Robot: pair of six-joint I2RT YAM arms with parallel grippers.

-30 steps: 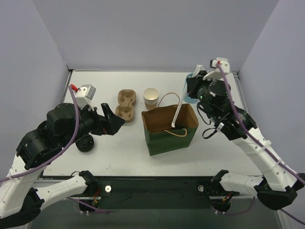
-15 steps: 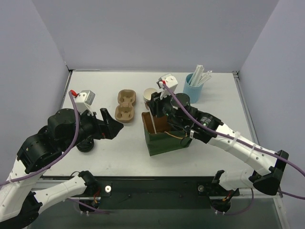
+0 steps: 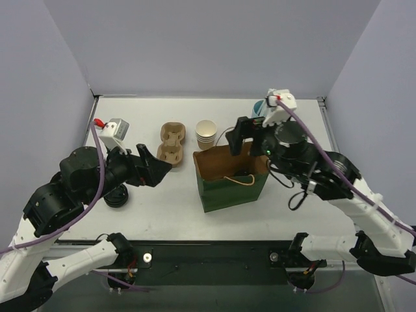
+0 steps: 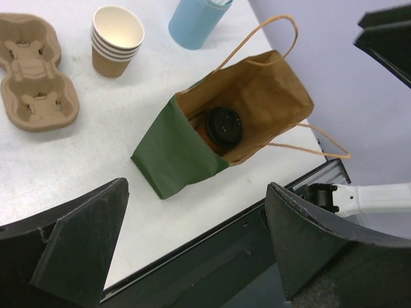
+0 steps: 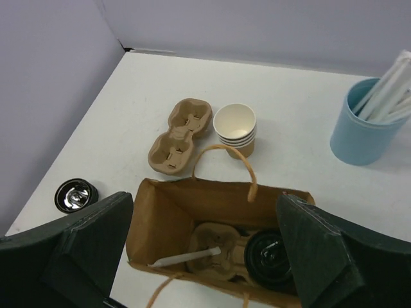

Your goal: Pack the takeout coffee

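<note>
- Takeout coffee (image 5: 270,256): is being kept inside the green paper bag (image 3: 231,185), at the bottom, black lid up.
- Bag: is being stood upright and open on the white table (image 3: 162,214), handles loose.
- A pulp carrier (image 5: 212,247) and a wrapped straw (image 5: 186,258) are also being housed in the bag, beside the coffee.
- Right gripper (image 3: 237,138): is being held above the bag's mouth, fingers spread wide, nothing between them.
- Left gripper (image 3: 153,164): is being held in the air left of the bag, fingers spread wide, nothing between them.
- A second pulp carrier (image 3: 173,143) and a stack of lidless cups (image 3: 206,134) are being kept behind the bag.
- Blue holder of straws (image 5: 363,131): is being kept at the far right.
- Stack of black lids (image 5: 75,195): is being kept at the left.
</note>
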